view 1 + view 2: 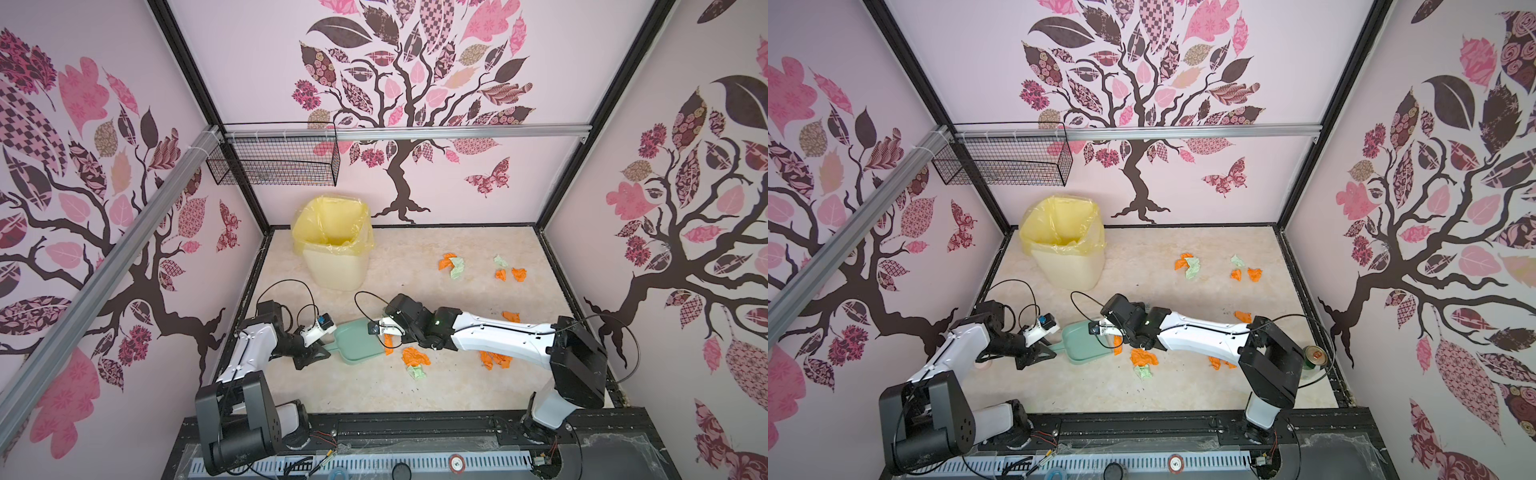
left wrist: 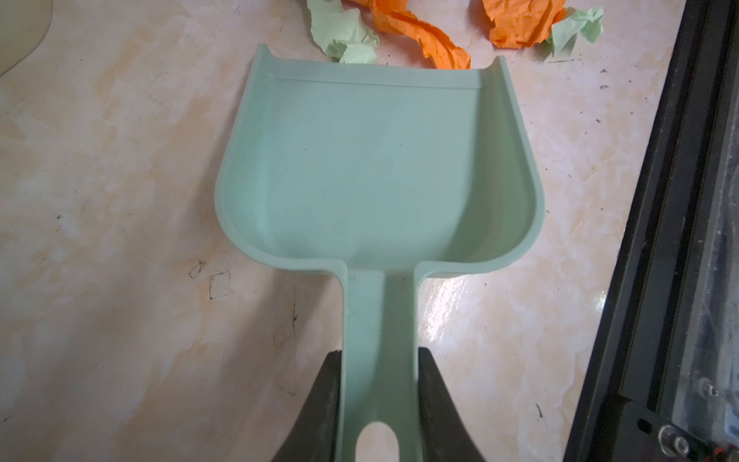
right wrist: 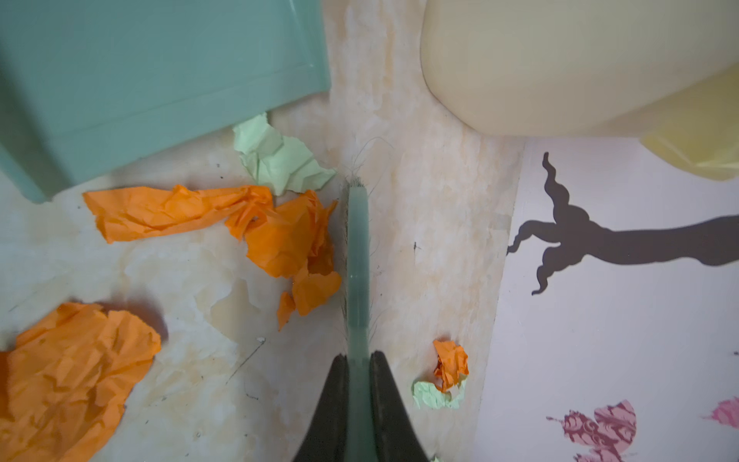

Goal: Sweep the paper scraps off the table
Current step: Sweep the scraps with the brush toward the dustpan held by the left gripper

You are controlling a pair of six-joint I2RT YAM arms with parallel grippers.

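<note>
Your left gripper is clamped on the dustpan handle, and your right gripper pinches the brush. In a top view, paper scraps lie on the table at the dustpan's 3 o'clock, more at 1 o'clock.

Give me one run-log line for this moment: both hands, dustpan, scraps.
left hand: shut on dustpan handle | right hand: shut on brush | dustpan: empty, on table | paper scraps: some at dustpan's open edge
</note>
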